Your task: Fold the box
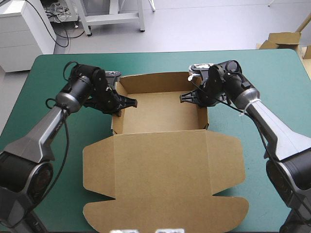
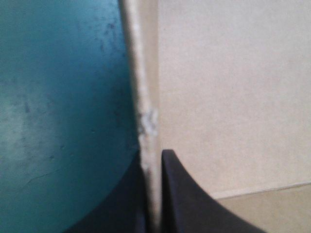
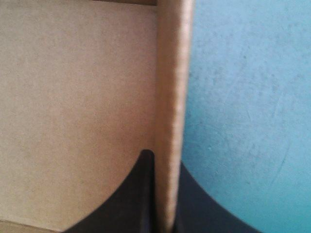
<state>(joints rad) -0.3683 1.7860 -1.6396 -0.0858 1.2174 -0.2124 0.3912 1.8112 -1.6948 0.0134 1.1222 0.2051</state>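
The left gripper (image 1: 127,102) pinched the box (image 1: 160,115) by its 9 o'clock wall, the right gripper (image 1: 187,97) by the 3 o'clock wall (lid flat toward 6 o'clock).

Item count, table top
One box (image 1: 163,165). Two grippers: one left gripper (image 1: 133,103), one right gripper (image 1: 184,97). Two fingers (image 2: 187,204) each, four total. One table (image 1: 272,73).
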